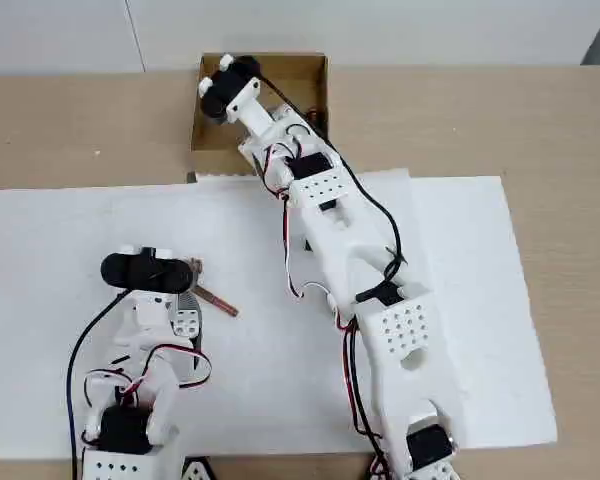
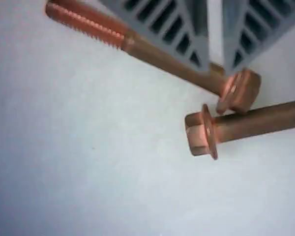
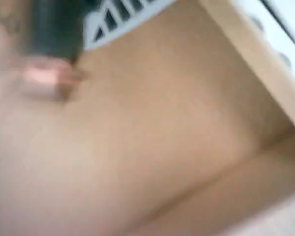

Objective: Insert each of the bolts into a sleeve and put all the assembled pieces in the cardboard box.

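White foam sheet (image 1: 460,250) on a wooden table: left gripper (image 2: 215,59) over one bolt (image 2: 167,60), grip unclear; second bolt (image 2: 255,120), just beside its head, risks being nudged or caught. Right gripper (image 1: 218,95) inside cardboard box (image 1: 196,110), hold unclear

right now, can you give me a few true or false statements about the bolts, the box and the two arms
1. The right arm reaches into the cardboard box. True.
2. Just one bolt is by the left arm. False: there are two, the first bolt and the second bolt, with their heads close together.
3. Both bolts are bare, with no sleeve on either. True.
4. The cardboard box stands in the middle of the white sheet. False: it stands on the wooden table, at the sheet's far edge.
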### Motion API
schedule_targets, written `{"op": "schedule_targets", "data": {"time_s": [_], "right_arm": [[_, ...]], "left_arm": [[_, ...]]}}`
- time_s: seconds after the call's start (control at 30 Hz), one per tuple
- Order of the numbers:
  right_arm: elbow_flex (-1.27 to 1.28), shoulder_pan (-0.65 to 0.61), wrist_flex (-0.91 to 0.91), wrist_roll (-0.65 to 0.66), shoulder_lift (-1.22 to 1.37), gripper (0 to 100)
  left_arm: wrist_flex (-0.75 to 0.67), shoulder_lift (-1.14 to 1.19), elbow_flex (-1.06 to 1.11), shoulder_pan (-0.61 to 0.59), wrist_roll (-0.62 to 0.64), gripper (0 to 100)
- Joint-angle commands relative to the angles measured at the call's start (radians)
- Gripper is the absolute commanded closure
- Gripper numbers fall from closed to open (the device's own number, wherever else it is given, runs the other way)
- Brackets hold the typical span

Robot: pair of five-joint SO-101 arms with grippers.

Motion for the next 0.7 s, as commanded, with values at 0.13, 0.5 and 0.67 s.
{"op": "schedule_targets", "data": {"time_s": [0.13, 0.5, 0.67], "right_arm": [[-0.066, -0.015, 0.004, 0.011, -0.025, 84.4], [-0.066, -0.015, 0.124, 0.008, -0.147, 84.4], [-0.066, -0.012, 0.285, 0.006, -0.265, 84.4]], "left_arm": [[-0.005, -0.009, -0.004, 0.000, 0.000, 99], [-0.005, -0.009, -0.004, -0.002, 0.000, 99], [-0.005, -0.009, -0.004, -0.002, 0.000, 99]]}}
